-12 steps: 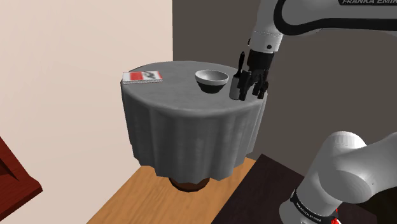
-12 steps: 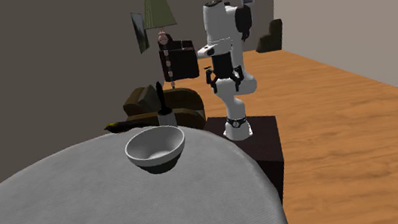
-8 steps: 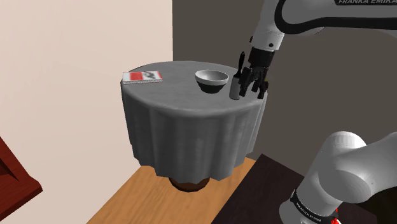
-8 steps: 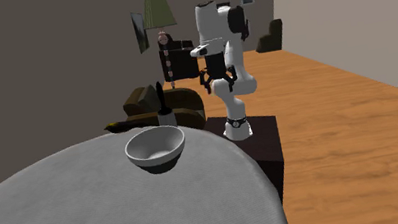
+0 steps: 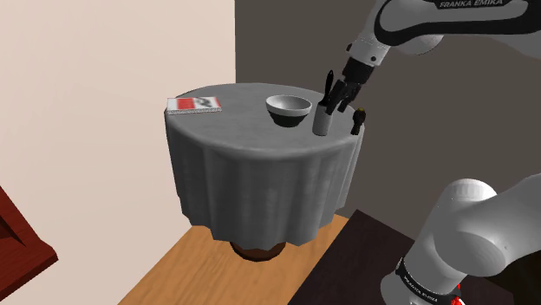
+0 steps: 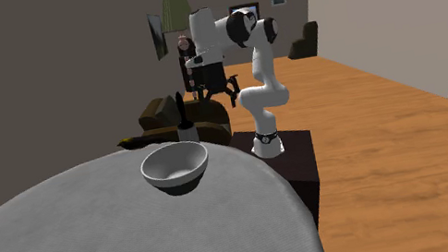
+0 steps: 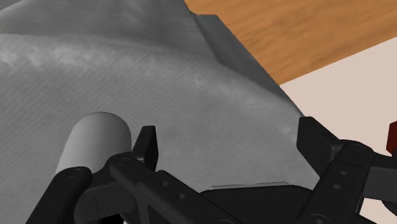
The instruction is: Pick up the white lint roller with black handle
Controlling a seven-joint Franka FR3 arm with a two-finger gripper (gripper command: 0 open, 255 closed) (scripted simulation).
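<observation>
The lint roller (image 5: 322, 121) stands upright near the edge of the round grey-clothed table (image 5: 260, 182), a white cylinder with a thin black handle pointing up. In the second exterior view the lint roller (image 6: 186, 132) stands behind the bowl. My gripper (image 5: 345, 111) hangs tilted just beside the roller, on the shoulder view's right, and is open. Seen from the wrist, the roller's white cylinder (image 7: 95, 143) lies outside one finger (image 7: 146, 145), not in the gap of the gripper (image 7: 232, 143). The gripper (image 6: 219, 95) holds nothing.
A white bowl (image 5: 288, 107) sits close to the roller, and a red and white book (image 5: 193, 106) lies at the table's far side. The dark stand (image 5: 364, 260) is beside the table. An armchair (image 6: 176, 117) and lamp (image 6: 176, 11) stand behind.
The arm has swung and the hand has tilted and risen slightly; the fingers that hung down to the right of the roller now sit beside it. Roller, bowl and book have not moved.
</observation>
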